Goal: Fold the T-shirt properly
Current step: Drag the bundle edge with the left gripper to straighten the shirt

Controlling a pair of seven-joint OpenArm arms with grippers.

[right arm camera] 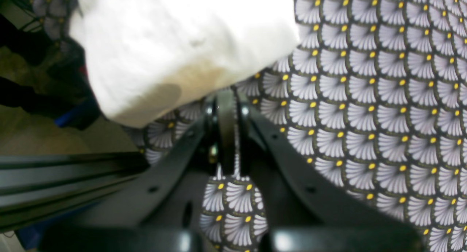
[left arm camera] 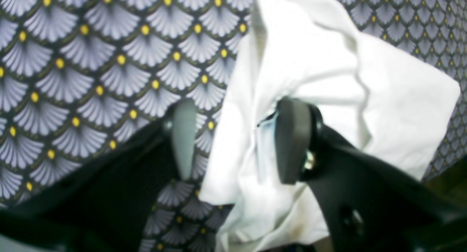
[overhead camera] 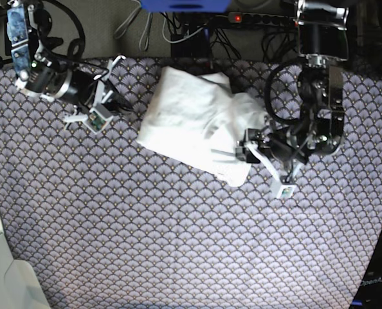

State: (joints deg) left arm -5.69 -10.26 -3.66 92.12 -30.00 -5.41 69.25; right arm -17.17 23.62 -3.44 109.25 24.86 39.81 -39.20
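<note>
The T-shirt (overhead camera: 194,122) lies bunched in a loose, partly folded heap on the upper middle of the surface (overhead camera: 146,232), which is covered by a dark cloth printed with pale fan shapes and yellow dots.

The left pincer (overhead camera: 241,152) is at the shirt's edge on the base view's right side. In the left wrist view the left pincer (left arm camera: 235,140) is spread wide: one finger stands over the patterned cloth clear of the shirt, the other presses against a rumpled fold of the T-shirt (left arm camera: 328,80), and a hanging lip of white cloth sits between the two fingers without being pinched.

The right pincer (overhead camera: 107,96) is near the shirt's other side but apart from it. In the right wrist view the right pincer (right arm camera: 226,109) is pressed together with nothing between its fingers, and the T-shirt (right arm camera: 182,44) lies just ahead of the fingertips, a brownish stain showing on the edge nearest them.

Beyond the far edge of the surface run pale cables (overhead camera: 197,32) and a power strip (overhead camera: 258,17) with a red light.
</note>
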